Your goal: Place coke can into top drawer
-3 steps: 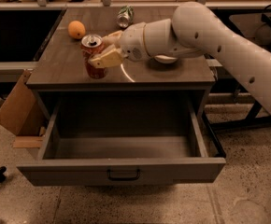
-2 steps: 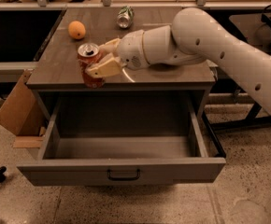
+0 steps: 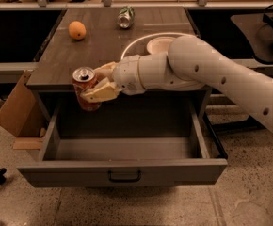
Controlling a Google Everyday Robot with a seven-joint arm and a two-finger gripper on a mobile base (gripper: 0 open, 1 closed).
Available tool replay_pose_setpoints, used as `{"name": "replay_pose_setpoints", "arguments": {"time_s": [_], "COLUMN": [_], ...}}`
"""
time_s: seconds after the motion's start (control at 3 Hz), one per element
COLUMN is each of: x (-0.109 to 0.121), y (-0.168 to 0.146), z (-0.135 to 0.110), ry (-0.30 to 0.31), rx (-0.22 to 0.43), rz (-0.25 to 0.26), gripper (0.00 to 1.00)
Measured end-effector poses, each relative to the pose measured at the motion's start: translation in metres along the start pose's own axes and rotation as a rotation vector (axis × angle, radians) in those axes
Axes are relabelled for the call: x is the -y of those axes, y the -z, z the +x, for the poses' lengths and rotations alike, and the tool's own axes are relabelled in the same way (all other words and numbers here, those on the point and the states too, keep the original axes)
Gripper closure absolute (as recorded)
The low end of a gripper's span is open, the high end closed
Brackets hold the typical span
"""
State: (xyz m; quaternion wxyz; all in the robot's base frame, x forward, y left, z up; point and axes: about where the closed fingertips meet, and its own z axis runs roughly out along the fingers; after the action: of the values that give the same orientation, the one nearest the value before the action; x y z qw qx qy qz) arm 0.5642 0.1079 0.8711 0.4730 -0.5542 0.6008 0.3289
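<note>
Can held over the open drawer, close to its left side

The gripper [image 3: 95, 82] is clamped around the coke can [image 3: 81, 82], one finger in front and one behind, holding it upright in the air just past the front edge of the cabinet top [image 3: 103, 51] and above the back left of the top drawer [image 3: 122, 169]. Judging from here, a straight descent could clip the can on the cabinet edge or the drawer's left wall. Letting go this high would likely tip it over. The orange [image 3: 77, 30] and the silver can [image 3: 125, 17] sit well clear.
</note>
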Motion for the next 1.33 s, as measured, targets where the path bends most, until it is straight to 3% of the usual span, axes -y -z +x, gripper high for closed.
{"name": "replay_pose_setpoints", "arguments": {"time_s": [0.67,1.0,1.33], "x": [-0.003,-0.019,-0.043], "y": [-0.005,-0.005,-0.016], "z": [0.006,0.036,0.088], "ry": [-0.002,-0.025,-0.060], "rx": [-0.014,-0.040,-0.065], "rz": [-0.015,-0.025,-0.023], "gripper": [1.00,1.00,1.00]}}
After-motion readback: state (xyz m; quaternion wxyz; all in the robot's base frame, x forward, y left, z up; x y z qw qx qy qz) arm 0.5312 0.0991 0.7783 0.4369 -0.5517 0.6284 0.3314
